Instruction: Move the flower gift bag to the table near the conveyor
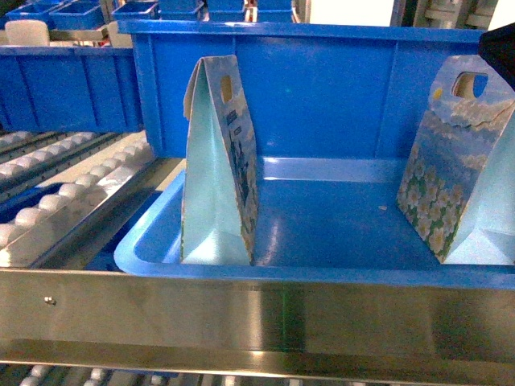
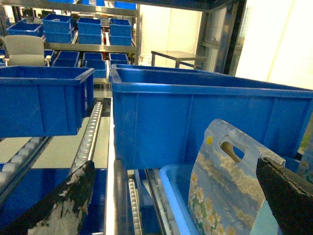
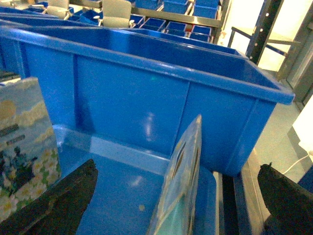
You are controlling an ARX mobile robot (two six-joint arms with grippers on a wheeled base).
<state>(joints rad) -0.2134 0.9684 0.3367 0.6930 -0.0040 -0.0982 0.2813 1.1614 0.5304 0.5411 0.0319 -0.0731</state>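
Two flower gift bags stand upright in a shallow blue tray (image 1: 322, 269) on the conveyor (image 1: 72, 193). One bag (image 1: 219, 165) is at the tray's left, edge-on to the head camera, its plain pale-blue side facing out and its handle hole near the top. The other bag (image 1: 459, 161) is at the tray's right, daisy face showing, partly cut by the picture's edge. The two are well apart, with bare tray floor between them. Right behind the tray sits a deep blue bin (image 1: 322, 80); more blue bins sit on the rollers to the left of the tray and further back.

The left gripper (image 2: 176, 196) has its fingers spread wide, one dark finger (image 2: 63, 205) to each side of a bag (image 2: 230, 181), not touching it. The right gripper (image 3: 178, 205) is likewise wide, straddling the right-hand bag (image 3: 183, 181) without contact. A steel rail (image 1: 257, 314) runs across in front of the tray.
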